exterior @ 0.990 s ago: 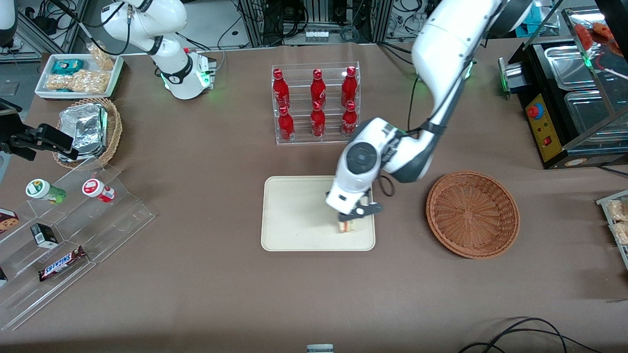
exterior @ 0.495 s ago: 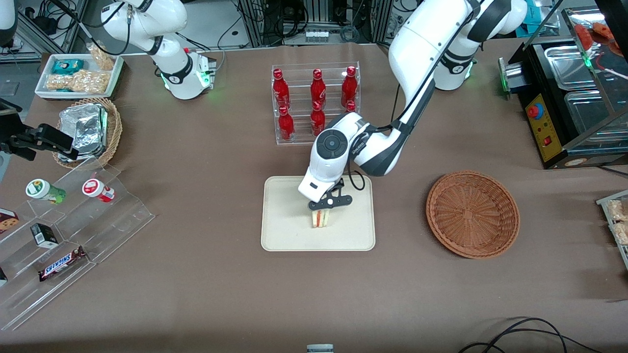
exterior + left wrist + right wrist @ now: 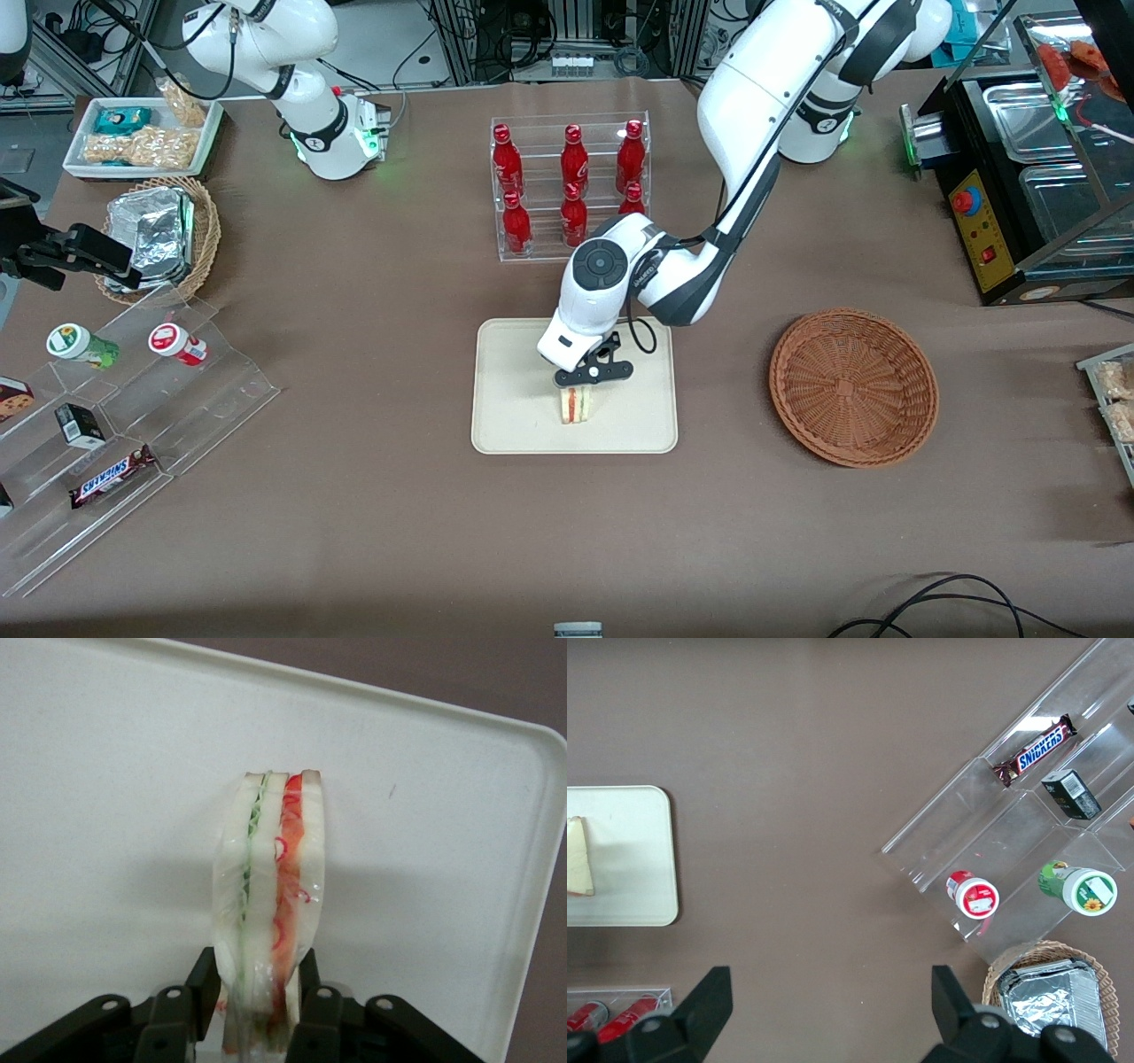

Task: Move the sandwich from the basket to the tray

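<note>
1 sandwich [image 3: 270,895] upright on edge over tray [image 3: 106,771]; tool [image 3: 257,997] opens around it.

"SNICKERS" on chocolate bar [image 3: 1034,750] (acrylic stand).

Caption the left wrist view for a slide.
Gripper opening around the sandwich, on edge over the cream tray.

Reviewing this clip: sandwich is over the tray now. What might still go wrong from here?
The gripper is opening around the sandwich, which stands on edge over the tray. Once released, the narrow wedge may tip flat. The fingers pinched soft bread, so the wrap may cling and drag as they open.
</note>
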You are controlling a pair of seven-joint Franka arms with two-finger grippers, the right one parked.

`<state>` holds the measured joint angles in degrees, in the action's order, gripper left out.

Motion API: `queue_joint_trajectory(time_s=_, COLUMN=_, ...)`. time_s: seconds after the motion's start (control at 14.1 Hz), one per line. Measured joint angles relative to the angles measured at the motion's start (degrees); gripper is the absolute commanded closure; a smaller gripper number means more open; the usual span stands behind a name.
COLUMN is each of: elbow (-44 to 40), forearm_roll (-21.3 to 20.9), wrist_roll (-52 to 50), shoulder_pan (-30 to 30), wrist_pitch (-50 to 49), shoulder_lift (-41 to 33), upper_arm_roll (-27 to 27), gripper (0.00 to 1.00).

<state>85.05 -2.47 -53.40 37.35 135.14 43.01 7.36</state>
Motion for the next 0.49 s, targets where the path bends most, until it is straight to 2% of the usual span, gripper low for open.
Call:
queue_joint_trajectory(time_s=0.21, elbow=-1.3, forearm_roll=-0.5, wrist_roll=0.0, shoulder_pan=0.0, wrist_pitch=-2.8, shoulder_lift=-2.3, upper_arm_roll=-0.4, gripper=0.00)
queue_joint_trajectory(time_s=0.49, elbow=-2.1, forearm_roll=-2.9, wrist_roll=2.6, shoulder_pan=-0.4, wrist_pitch=-16.1, shoulder_lift=-11.1, upper_arm_roll=-3.3, gripper=0.00)
